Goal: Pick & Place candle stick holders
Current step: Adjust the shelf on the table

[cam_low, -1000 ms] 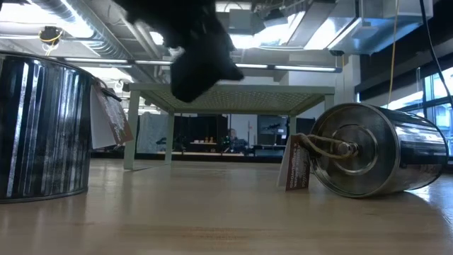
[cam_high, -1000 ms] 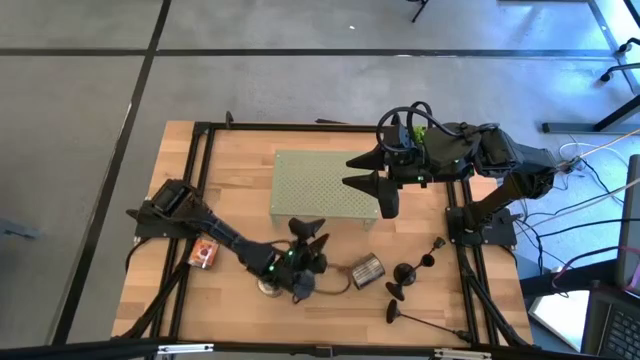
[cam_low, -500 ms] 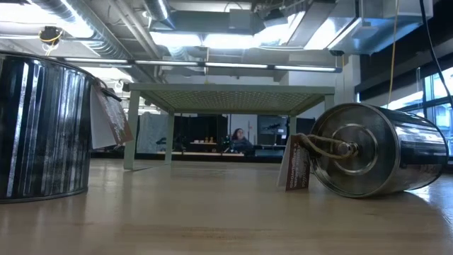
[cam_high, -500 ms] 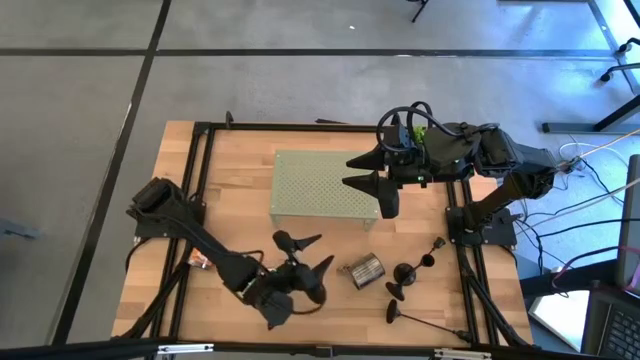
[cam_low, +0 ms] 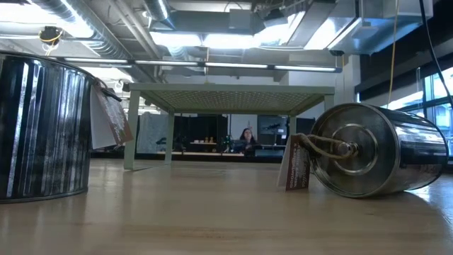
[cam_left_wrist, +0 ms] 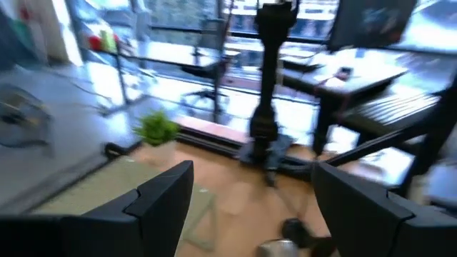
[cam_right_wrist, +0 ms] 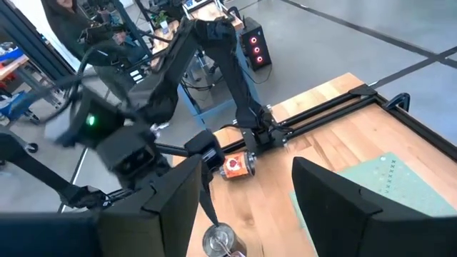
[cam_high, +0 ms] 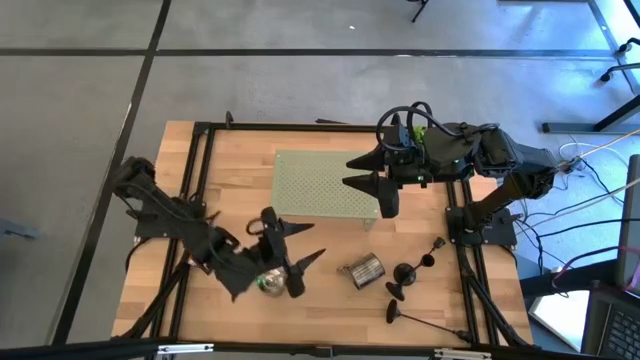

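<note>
Candlestick holders (cam_high: 412, 272), all three, cluster on the desk (cam_high: 240, 165) close to its near right corner, well apart from the perforated green stand (cam_high: 322, 186) at the middle. Two are beside the toppled silver can (cam_high: 366, 270), at least one of them lying on its side, their dark bases just right of it, while the third (cam_high: 425, 322) lies on its side nearest the front edge, its long axis running roughly along that edge with the base toward the left. The right gripper (cam_high: 366, 171) hovers over the right end of the stand with its pincer parted and grasping nothing, so the holders lie toward the front edge from it and slightly to the right. The left gripper (cam_high: 290, 247) hangs above the front left part of the desk, directly over an upright silver can (cam_high: 266, 283), its pincer released wide and empty; from it the holders lie well off toward the right edge, past the fallen can. By my judgement the right arm is the nearer one and has the cleaner path, coming down toward the near right corner. An orange tin shows only in the right wrist view (cam_right_wrist: 234, 165), near the left arm's base.
</note>
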You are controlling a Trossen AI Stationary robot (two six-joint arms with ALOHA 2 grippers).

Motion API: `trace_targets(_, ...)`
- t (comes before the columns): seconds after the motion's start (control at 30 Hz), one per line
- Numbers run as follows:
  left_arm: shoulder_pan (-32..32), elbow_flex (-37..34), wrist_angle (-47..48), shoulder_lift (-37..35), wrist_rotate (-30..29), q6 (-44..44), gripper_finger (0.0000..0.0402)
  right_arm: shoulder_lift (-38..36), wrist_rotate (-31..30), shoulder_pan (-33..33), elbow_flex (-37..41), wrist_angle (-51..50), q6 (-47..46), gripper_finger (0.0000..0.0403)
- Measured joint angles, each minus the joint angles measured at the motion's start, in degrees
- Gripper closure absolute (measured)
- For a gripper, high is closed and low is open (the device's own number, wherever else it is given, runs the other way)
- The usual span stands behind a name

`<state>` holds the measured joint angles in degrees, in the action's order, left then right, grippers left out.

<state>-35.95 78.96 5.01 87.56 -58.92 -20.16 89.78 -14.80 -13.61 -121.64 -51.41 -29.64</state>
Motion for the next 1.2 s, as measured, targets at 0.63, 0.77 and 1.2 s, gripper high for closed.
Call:
trace_targets(0.63, 8.8, 0.0, 13.6, -17.3, 25.8, -23.6, 0.0119, 0.5, 3.5, -2.8, 0.0, 4.4, -8.5, 0.0178)
trace_targets(0.77, 10.8, 0.0, 17.7, -20.4, 27.6, -23.9, 0.0119, 1.2, 5.6, -3.8, 0.0, 9.9, -6.7, 0.0178)
trace_targets(1.2, 16.4, 0.0, 32.2, -27.4, 28.0, -21.7, 0.0119, 7.1, 6.0, -0.8, 0.0, 14.0, -7.3, 0.0178)
